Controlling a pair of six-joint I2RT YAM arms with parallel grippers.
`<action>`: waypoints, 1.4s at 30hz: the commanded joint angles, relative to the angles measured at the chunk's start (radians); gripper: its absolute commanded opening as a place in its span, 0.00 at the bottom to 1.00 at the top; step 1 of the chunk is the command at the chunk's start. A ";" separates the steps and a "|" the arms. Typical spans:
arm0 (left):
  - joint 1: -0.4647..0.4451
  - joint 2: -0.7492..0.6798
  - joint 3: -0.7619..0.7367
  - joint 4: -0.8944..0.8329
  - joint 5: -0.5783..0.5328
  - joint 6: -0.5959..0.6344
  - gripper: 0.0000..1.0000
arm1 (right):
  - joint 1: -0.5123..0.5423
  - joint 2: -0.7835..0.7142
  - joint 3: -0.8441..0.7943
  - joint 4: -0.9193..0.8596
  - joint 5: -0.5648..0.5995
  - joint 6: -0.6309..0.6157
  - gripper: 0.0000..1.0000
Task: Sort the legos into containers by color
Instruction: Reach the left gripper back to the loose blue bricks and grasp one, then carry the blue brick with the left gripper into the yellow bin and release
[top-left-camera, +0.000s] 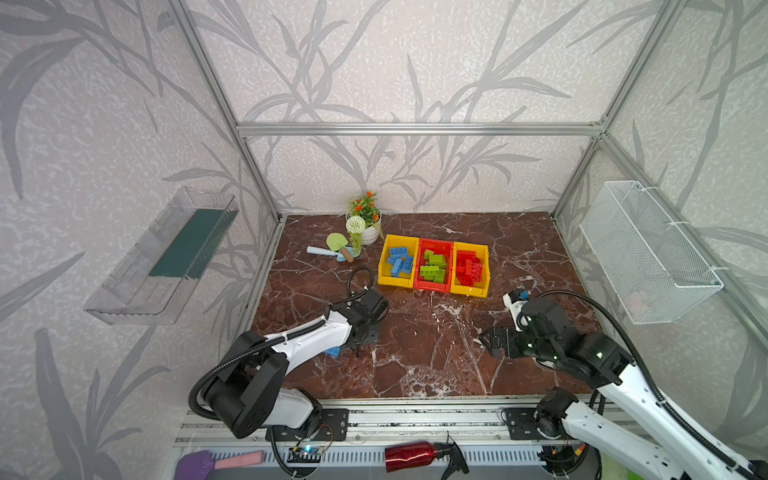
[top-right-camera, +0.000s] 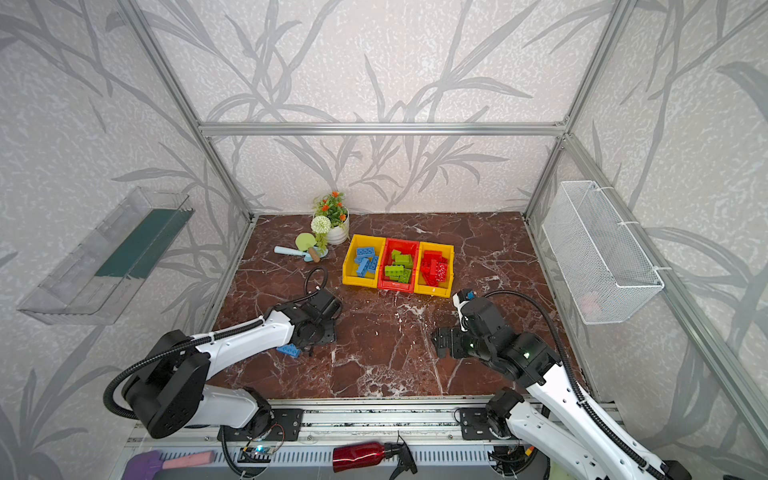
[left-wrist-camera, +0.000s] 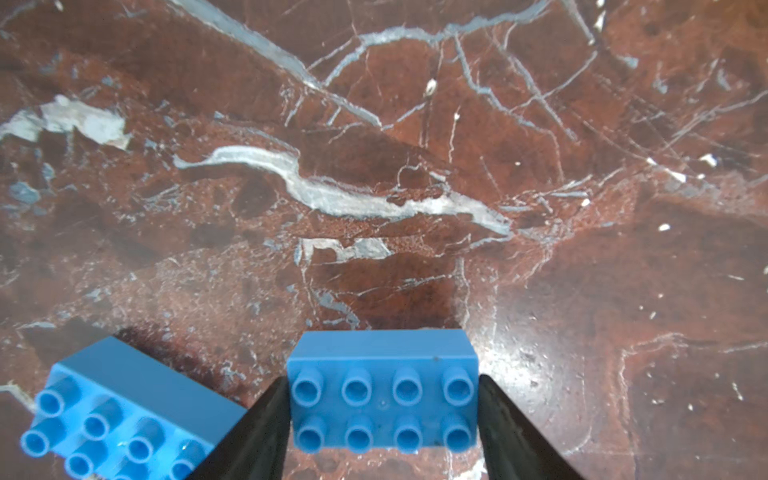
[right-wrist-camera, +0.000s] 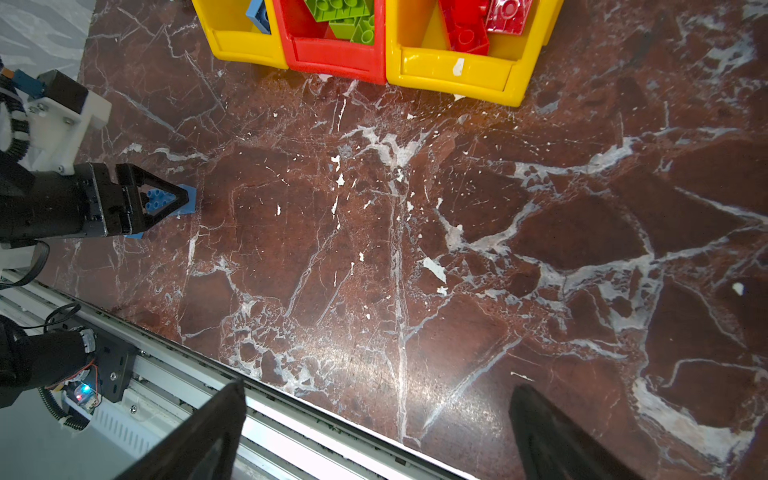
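The marble-patterned desk (top-left-camera: 436, 361) carries the containers (top-left-camera: 432, 287), three joined bins set toward its back edge.

Left arm (top-left-camera: 307, 338): extends low from its base to a spot in front of the containers, off their blue-filled end, with the wrist pitched down at the desk.

Right arm (top-left-camera: 590, 353): elbow raised, forearm folded back, held in front of the containers' red-filled end and well apart from them.

Bin contents: blue legos (top-left-camera: 400, 262) in one yellow bin, green legos (top-left-camera: 434, 268) in the red middle bin, red legos (top-left-camera: 469, 268) in the other yellow bin.

Right end effector (right-wrist-camera: 378, 385): jaws spread wide, nothing between them.

Left end effector (left-wrist-camera: 383, 378): fingers press both short ends of a blue brick (left-wrist-camera: 382, 353), studs facing the wrist camera. A second blue brick (left-wrist-camera: 124, 403) lies just beside it on the desk.
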 joint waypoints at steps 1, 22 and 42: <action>-0.004 0.021 -0.001 0.011 -0.029 -0.020 0.68 | 0.004 -0.004 -0.014 -0.004 0.018 0.008 0.99; 0.004 0.282 0.584 -0.164 -0.083 0.170 0.54 | 0.004 0.044 0.051 0.012 0.064 -0.010 0.99; 0.115 0.869 1.448 -0.365 0.056 0.303 0.89 | -0.028 0.091 0.142 -0.053 0.173 -0.049 0.99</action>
